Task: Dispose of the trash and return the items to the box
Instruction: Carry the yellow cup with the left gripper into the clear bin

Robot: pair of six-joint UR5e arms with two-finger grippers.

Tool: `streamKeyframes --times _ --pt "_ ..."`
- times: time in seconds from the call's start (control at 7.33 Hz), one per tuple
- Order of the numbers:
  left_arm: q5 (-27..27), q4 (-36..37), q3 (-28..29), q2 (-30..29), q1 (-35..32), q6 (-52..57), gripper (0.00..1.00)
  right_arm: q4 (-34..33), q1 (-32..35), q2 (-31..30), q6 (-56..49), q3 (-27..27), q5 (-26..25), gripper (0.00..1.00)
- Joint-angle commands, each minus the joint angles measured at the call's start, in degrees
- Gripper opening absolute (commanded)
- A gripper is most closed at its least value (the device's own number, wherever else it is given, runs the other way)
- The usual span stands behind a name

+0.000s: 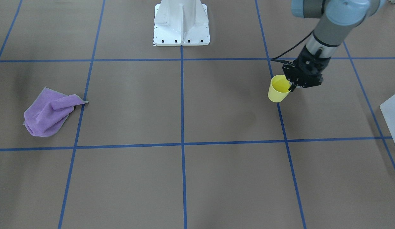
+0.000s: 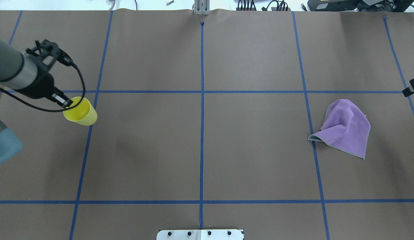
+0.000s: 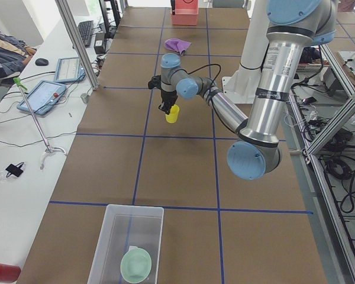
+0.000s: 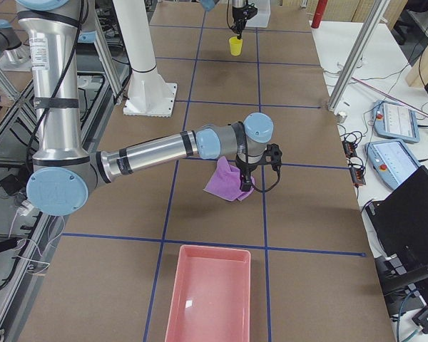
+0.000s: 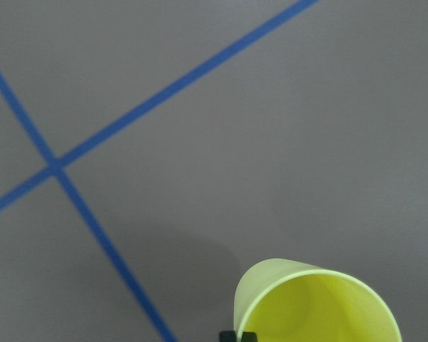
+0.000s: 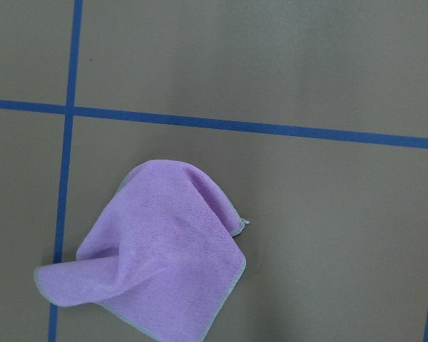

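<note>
Near the table's left end, the left gripper (image 1: 292,87) is clenched on the rim of a tilted yellow cup (image 1: 278,90). The box (image 3: 100,248) sits at the left edge, well apart, with a green dish (image 3: 135,264) inside. The right gripper (image 4: 246,187) hangs over a purple cloth (image 2: 345,128); it is open and empty.

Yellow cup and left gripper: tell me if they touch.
Touching. The front-facing view shows the left gripper pinching the yellow cup at its rim, with no gap; the overhead view agrees.
</note>
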Motion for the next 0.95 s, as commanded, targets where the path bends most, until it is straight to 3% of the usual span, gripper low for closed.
streamKeyframes --times 0.0,0.27,0.41,0.68,0.82 --pt "-5.5 -0.2 7.0 1.8 -11.9 11.5 0.0 0.0 0.0 0.0 0.4 0.2 0.1 1.0" --pt "-15.4 0.1 17.7 2.5 -25.9 24.7 0.0 0.0 -0.1 0.0 1.5 0.9 0.1 1.0" --pt "-17.9 0.3 23.6 2.2 -31.1 29.4 0.0 0.0 -0.3 0.0 1.5 1.0 0.1 1.0" --pt "-18.2 -0.3 32.7 0.9 -37.4 32.4 0.0 0.0 -0.6 0.0 1.5 1.0 0.1 1.0" --pt "-18.1 -0.2 40.4 -2.4 -41.1 36.6 0.0 0.0 -0.9 0.2 1.5 1.0 0.0 1.0"
